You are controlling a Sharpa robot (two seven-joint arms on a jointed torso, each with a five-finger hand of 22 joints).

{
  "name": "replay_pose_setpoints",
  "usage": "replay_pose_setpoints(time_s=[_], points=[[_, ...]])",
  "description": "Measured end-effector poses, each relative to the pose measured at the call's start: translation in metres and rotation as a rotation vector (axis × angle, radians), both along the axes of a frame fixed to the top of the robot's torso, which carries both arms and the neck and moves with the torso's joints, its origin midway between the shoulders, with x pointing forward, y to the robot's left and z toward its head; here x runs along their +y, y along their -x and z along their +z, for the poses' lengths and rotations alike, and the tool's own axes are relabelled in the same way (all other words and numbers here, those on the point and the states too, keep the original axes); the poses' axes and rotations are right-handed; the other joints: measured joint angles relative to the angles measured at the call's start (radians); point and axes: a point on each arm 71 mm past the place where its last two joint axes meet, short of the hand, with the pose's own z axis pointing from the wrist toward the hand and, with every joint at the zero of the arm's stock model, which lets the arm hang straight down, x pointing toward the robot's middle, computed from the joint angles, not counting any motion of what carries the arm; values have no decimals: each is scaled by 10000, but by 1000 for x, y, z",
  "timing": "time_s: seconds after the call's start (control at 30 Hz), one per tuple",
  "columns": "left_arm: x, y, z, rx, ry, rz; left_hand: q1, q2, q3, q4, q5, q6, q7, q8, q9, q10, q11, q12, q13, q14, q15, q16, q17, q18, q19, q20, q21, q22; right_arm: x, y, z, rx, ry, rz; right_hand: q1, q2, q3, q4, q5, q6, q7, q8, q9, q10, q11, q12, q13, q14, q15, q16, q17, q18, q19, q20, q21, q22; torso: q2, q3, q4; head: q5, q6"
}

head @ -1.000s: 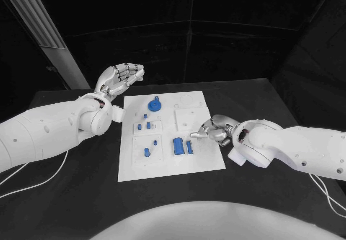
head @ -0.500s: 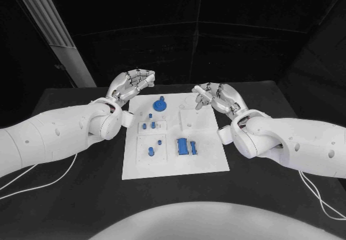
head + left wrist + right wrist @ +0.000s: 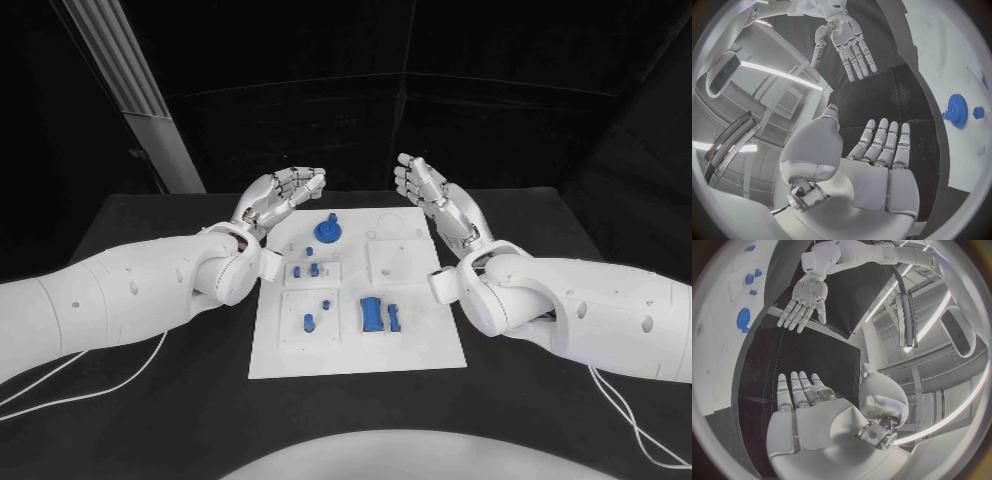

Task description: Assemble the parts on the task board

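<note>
Both hands up and empty. Left hand [image 3: 283, 194] is raised above the far left corner of the task board [image 3: 418, 345], fingers spread and slightly curled, holding nothing; left wrist view shows its palm [image 3: 879, 165] flat with fingers straight and apart. Right hand [image 3: 430, 198] mirrors it above the far right corner, fingers extended and apart, nothing in it; same in the right wrist view [image 3: 801, 402]. The two palms face each other across the board's far end. Task board lies flat mid-table on the black table [image 3: 130, 400], between the two forearms. On it: a blue gear [image 3: 330, 231] with a peg sticking up, near the far edge; a few small blue pegs [image 3: 306, 269] on the left side behind the middle; two blue pieces [image 3: 309, 322] in the near left panel; a larger blue block [image 3: 374, 315] with a slim blue piece [image 3: 395, 318] just beside it, near the centre. Neither hand touches any part.
</note>
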Motion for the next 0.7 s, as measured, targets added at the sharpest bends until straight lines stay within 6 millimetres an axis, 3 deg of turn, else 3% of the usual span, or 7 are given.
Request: replay_pose_setpoints(time_s=[0.03,0.07,0.13,0.2,0.33,0.5,0.7], points=[[-1,1,0,10,38,16,-419,-40,50,-105,-93,-154,-15,-169,-51,-139,-95,-224,-49,-72,-72,-287,-54,-1,-119,-114,-60,-215,0,0,0,24,-30,-47,-257,3,12,-91,0,-223,-36,-109,-124,-107,-231,-107,-175,-91,-90,-137,-138,0,-107,-81,0,-182,-8,2,5,-5,28],[-1,2,1,25,87,32,-821,-75,112,-198,-179,-302,-25,-333,-100,-281,-175,-437,-95,-149,-149,-565,-98,-62,-267,-192,-104,-420,-1,-1,0,52,-70,-108,-964,9,39,-557,0,-504,-87,-394,-465,-380,-525,-395,-668,-526,-225,-520,-527,-1,-440,-743,0,-696,-21,7,12,-6,69],[-3,4,2,67,214,85,-1558,-128,227,-361,-343,-577,-50,-633,-164,-523,-337,-829,-160,-286,-286,-1070,-166,-161,-470,-388,-119,-797,-3,-3,1,127,-177,-272,-1650,15,49,-1046,0,-568,-90,-1102,-1068,-1114,-606,-1112,-1144,-1015,-255,-896,-904,1,-1207,-954,0,-1196,-63,21,34,-7,200],[-6,8,3,137,388,200,-2233,-164,312,-529,-492,-828,-131,-908,-217,-748,-486,-1191,-212,-412,-412,-1535,-217,-433,-686,-534,-190,-1140,-5,-5,2,272,-352,-552,-2102,13,41,-1106,0,-568,-90,-1270,-1471,-1224,-613,-1268,-1731,-1082,-256,-1559,-1574,1,-1384,-995,0,-1808,-111,38,59,-8,346],[-12,18,7,343,776,635,-3421,-211,561,-852,-755,-1257,-349,-1392,-277,-1162,-728,-1820,-268,-642,-643,-2352,-277,-705,-1046,-825,-233,-1746,-13,-11,1,769,-800,-1321,-3167,13,41,-1106,0,-568,-90,-1285,-1547,-1225,-613,-1287,-2223,-1082,-256,-1723,-1761,1,-1383,-996,0,-2325,-272,89,141,8,778],[-17,32,13,727,1140,1487,-4696,-240,989,-1172,-1041,-1730,-608,-1911,-312,-1582,-1013,-2499,-297,-970,-933,-3227,-309,-863,-1428,-1141,-268,-2397,-23,-15,-3,1512,-1242,-2257,-3208,17,41,-1106,0,-568,-90,-1285,-1554,-1224,-614,-1287,-2239,-1081,-256,-1723,-1768,2,-1383,-996,0,-2339,-534,174,274,26,1424],[-16,42,16,1256,1214,2593,-5901,-256,1250,-1433,-1310,-2209,-1131,-2401,-324,-2040,-1447,-3135,-312,-1480,-1310,-4060,-327,-863,-1787,-1498,-268,-3008,-28,-16,-8,2140,-1479,-2866,-3208,17,41,-1106,0,-568,-90,-1285,-1556,-1224,-614,-1287,-2244,-1081,-256,-1723,-1768,2,-1383,-996,0,-2339,-745,245,385,37,1823]])
